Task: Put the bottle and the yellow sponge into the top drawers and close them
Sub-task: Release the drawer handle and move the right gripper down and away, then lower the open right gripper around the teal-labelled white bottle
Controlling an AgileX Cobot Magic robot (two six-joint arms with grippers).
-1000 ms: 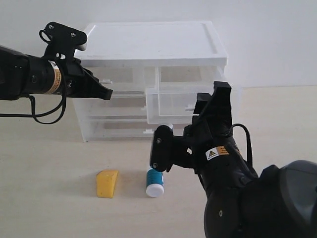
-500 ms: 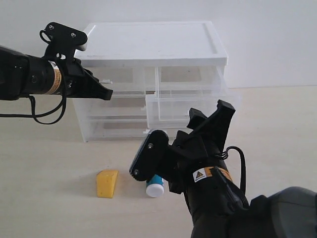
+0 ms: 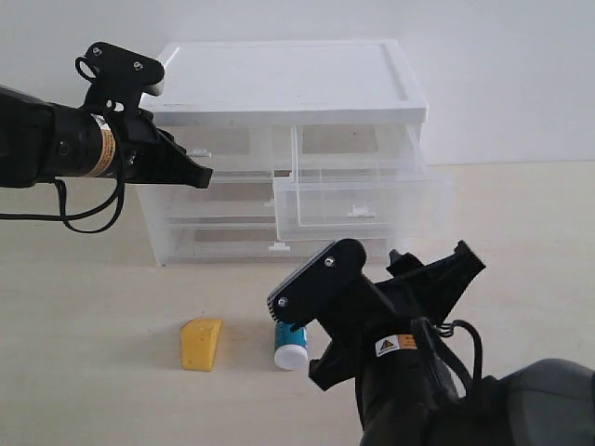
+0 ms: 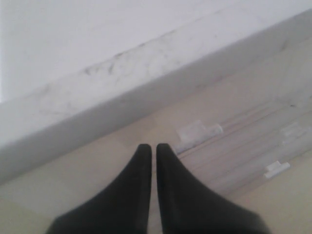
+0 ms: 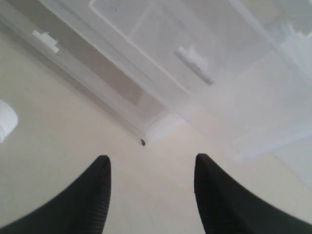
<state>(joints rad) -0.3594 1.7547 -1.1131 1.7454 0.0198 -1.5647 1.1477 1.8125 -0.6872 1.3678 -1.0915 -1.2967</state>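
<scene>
My desk (image 3: 84, 307) carries the white-topped cabinet (image 3: 288, 84), whole only in the exterior view; each wrist view cuts it to a strip. My right arm (image 3: 418, 381) fills the foreground. The right top drawer (image 3: 363, 200) stands pulled out and the left top drawer (image 3: 228, 144) sits flush. The right pincer (image 5: 151, 163) is part open and empty over bare desk. The left pincer (image 4: 153, 148) is clenched on nothing by the left drawer's front. The yellow sponge (image 3: 202, 344) lies in front of the cabinet. The bottle (image 3: 291, 351) is beside it, apart, its top edge hidden by my arm.
</scene>
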